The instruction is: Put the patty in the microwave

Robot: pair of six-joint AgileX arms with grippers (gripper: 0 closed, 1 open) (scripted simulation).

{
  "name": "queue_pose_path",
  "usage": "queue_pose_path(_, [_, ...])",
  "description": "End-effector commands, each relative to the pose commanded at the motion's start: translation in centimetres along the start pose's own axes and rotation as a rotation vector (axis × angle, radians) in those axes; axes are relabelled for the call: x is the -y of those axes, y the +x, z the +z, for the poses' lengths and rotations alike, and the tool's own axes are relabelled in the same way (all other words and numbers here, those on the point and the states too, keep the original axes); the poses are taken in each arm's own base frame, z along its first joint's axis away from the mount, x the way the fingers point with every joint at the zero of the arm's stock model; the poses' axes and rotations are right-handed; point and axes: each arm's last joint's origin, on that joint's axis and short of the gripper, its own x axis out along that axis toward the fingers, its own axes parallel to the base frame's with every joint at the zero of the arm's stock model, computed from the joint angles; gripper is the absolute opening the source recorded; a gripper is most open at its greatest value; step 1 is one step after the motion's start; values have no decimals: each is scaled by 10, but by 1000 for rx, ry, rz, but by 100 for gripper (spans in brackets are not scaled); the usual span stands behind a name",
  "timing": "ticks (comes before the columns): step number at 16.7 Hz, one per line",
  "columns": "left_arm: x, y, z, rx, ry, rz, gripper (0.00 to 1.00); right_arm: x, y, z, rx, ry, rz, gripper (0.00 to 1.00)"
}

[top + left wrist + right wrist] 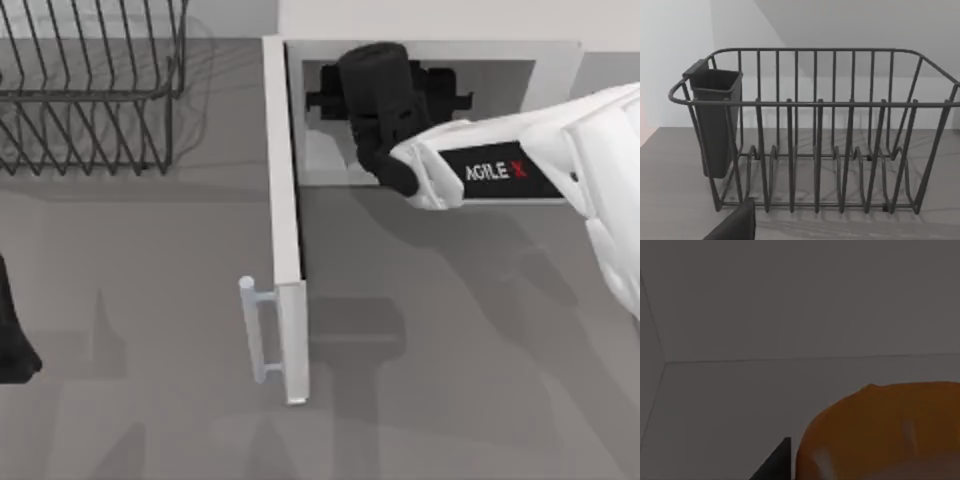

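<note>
A: Where is the right tool [352, 95], and why there?

B: It reaches from the counter's right into the microwave [560, 55], whose door [285, 215] stands swung out toward the viewer, handle [253, 325] on its outer face. The forearm crosses the cavity's front lip, so the black wrist sits over the pale floor inside.

A: And the patty [885, 432]?

B: In the right wrist view it lies close under the camera, an orange disc before the cavity's grey back wall and floor seam. A dark fingertip [776, 462] shows just beside it. It appears to be held between the fingers, carried in for release; whether it already touches the floor cannot be told.

A: So the task is near its end?

B: By judgement, yes. The patty is within the cavity, and what remains is to let go and draw back.

A: What room is there for that?

B: The open door forms a wall on the arm's left; the cavity's right wall stands close to the forearm. A straight pull out along the line of entry looks safest, since a sideways swing could strike the door edge.

A: The left arm?

B: Parked at the counter's left edge [15, 340], facing the dish rack [815, 130] and its cup [715, 120]. Whether its tool is wide or closed cannot be told.
</note>
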Motion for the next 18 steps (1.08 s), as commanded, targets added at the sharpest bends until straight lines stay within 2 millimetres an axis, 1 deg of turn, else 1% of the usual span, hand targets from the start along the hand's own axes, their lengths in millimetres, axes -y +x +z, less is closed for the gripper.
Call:
queue_pose_path(13, [0, 0, 0, 0, 0, 0, 100, 0, 0, 0, 0, 0, 0, 98])
queue_pose_path(14, [0, 0, 0, 0, 0, 0, 100, 0, 0, 0, 0, 0, 0, 100])
queue_pose_path(18, [0, 0, 0, 0, 0, 0, 100, 0, 0, 0, 0, 0, 0, 100])
